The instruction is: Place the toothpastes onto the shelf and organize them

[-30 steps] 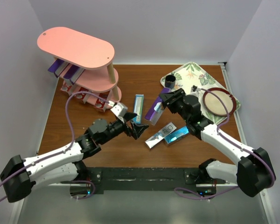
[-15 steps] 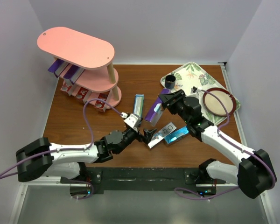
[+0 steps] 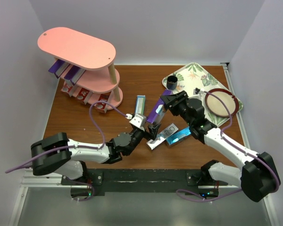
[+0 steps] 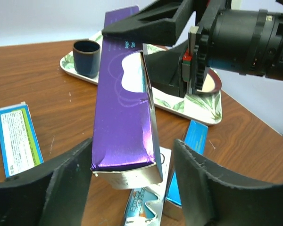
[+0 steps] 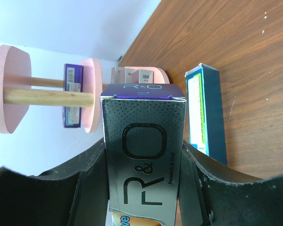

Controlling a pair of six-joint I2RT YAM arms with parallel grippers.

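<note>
My right gripper (image 5: pixel 144 146) is shut on a purple toothpaste carton (image 3: pixel 155 112) and holds it tilted above the table. The carton's lower end (image 4: pixel 125 117) sits between the fingers of my left gripper (image 3: pixel 148 129), which is open: its right finger (image 4: pixel 203 183) stands clear of the carton. A silver carton (image 3: pixel 161 135) and a blue carton (image 3: pixel 179 136) lie beneath, and a teal one (image 3: pixel 140 107) lies further back. The pink shelf (image 3: pixel 78 47) at the far left carries purple cartons (image 3: pixel 66 70) and red cartons (image 3: pixel 80 93).
A leaf-patterned tray (image 3: pixel 188 73) at the back right holds a dark cup (image 3: pixel 172 84) and a brown-rimmed plate (image 3: pixel 221 102). White walls close in the table on three sides. My left arm's purple cable (image 3: pixel 96 113) loops over the wood near the shelf.
My left arm has reached right, bringing its jaws around the lower end of the purple carton, and the jaws have narrowed. The right arm has barely moved.
</note>
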